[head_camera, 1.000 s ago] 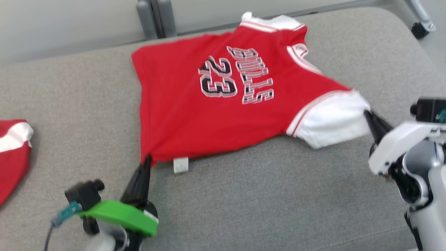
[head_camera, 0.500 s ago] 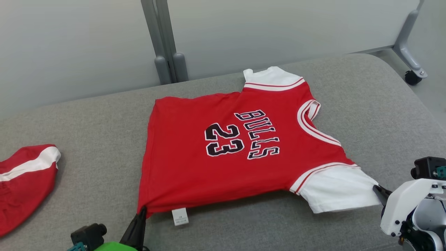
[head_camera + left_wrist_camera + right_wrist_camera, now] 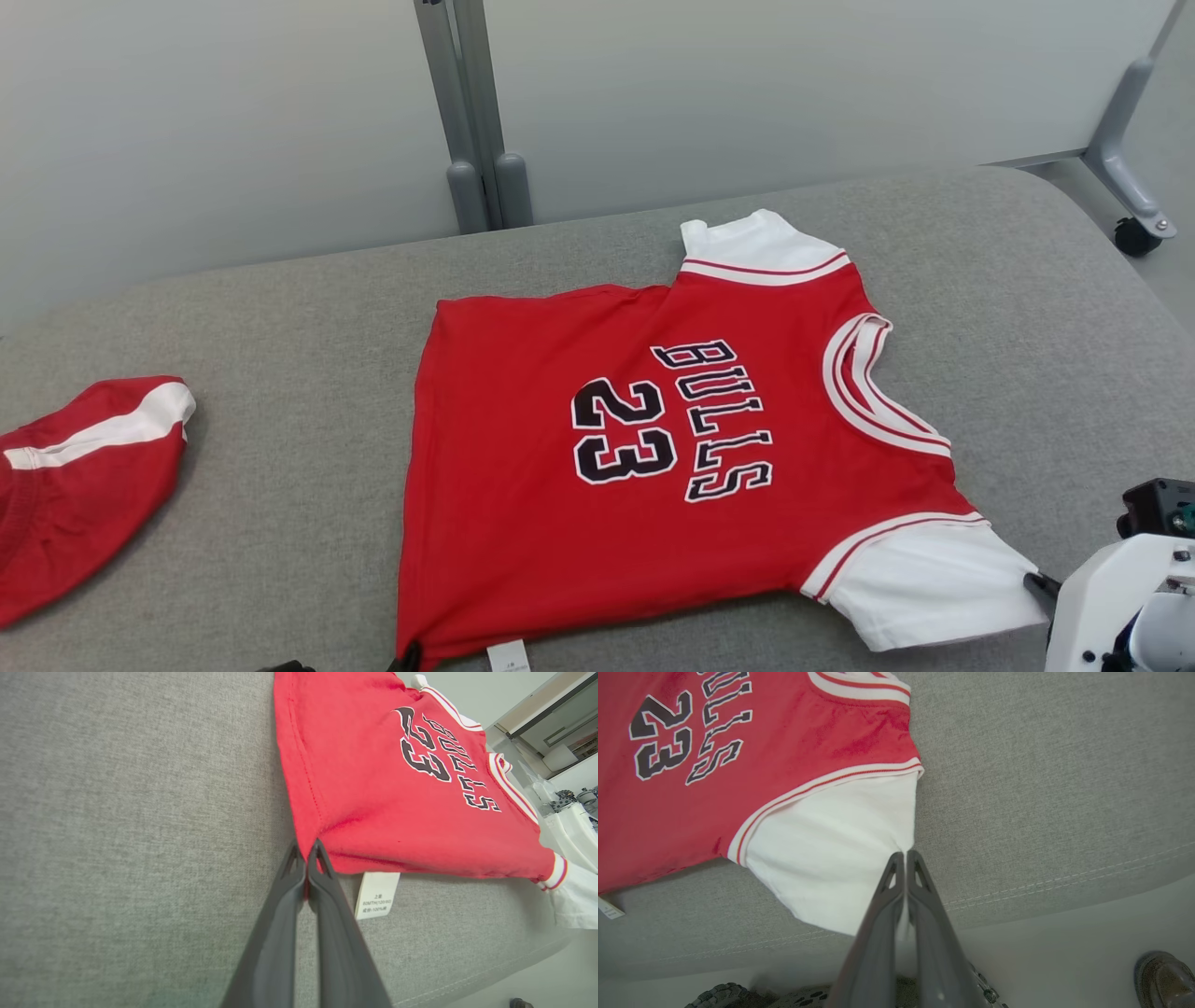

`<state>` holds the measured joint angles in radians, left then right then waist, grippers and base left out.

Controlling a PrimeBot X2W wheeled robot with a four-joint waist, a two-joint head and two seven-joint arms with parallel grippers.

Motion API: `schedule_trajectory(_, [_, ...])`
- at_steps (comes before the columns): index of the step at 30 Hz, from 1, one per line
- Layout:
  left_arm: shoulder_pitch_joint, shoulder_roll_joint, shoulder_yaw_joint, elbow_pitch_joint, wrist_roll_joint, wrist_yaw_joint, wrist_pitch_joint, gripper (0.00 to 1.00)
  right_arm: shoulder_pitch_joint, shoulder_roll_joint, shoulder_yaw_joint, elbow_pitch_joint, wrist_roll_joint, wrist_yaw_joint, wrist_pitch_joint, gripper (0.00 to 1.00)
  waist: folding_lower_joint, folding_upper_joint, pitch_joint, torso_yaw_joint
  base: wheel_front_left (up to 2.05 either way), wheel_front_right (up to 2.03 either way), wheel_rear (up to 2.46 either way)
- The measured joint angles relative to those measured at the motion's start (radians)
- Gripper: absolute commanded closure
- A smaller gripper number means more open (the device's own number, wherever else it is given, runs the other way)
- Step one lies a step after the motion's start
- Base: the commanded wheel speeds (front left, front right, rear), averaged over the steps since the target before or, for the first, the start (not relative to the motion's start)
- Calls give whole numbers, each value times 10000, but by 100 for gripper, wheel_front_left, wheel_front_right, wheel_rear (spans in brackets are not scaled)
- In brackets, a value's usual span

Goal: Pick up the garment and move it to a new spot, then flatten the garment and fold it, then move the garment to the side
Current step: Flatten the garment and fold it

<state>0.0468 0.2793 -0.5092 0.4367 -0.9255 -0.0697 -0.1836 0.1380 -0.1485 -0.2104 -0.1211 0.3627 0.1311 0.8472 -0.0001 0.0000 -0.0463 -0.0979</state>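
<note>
The garment (image 3: 653,467) is a small red jersey with white sleeves and "BULLS 23" in black, spread face up on a grey cushion (image 3: 280,327). My left gripper (image 3: 306,851) is shut on the jersey's (image 3: 383,765) near hem corner, beside a white care label (image 3: 376,895). That gripper's tip (image 3: 406,658) just shows at the head view's bottom edge. My right gripper (image 3: 906,855) is shut on the edge of the near white sleeve (image 3: 831,858), its dark tip (image 3: 1038,586) touching the sleeve (image 3: 924,583) at the lower right.
Another red cloth with a white stripe (image 3: 75,485) lies at the cushion's left edge. A grey partition with a post (image 3: 476,112) stands behind, and a castor foot (image 3: 1134,233) at the far right. A shoe (image 3: 1162,980) is on the floor below the cushion's front edge.
The head camera has tilted up, so the jersey and both grippers have slid down the picture. Both grippers keep their hold on the hem corner and the sleeve.
</note>
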Motion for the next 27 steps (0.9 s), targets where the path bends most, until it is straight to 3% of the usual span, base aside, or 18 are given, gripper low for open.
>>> schedule_trajectory(7, [-159,-115,29,-487,-205,-27,178,100,-686,117,-115,-140,33,-2,-683,100,0,0,81,183,0,0,0])
schedule_trajectory(14, [-1196,-357,-42,-750,-263,13,752,100,-1909,-31,374,763,63,-2,-1175,100,0,0,222,280,0,0,0])
schedule_trajectory(27, [-3036,-1026,167,665,-215,894,934,100,-4412,132,732,3572,-502,-2,-3444,100,1,0,698,375,0,0,0])
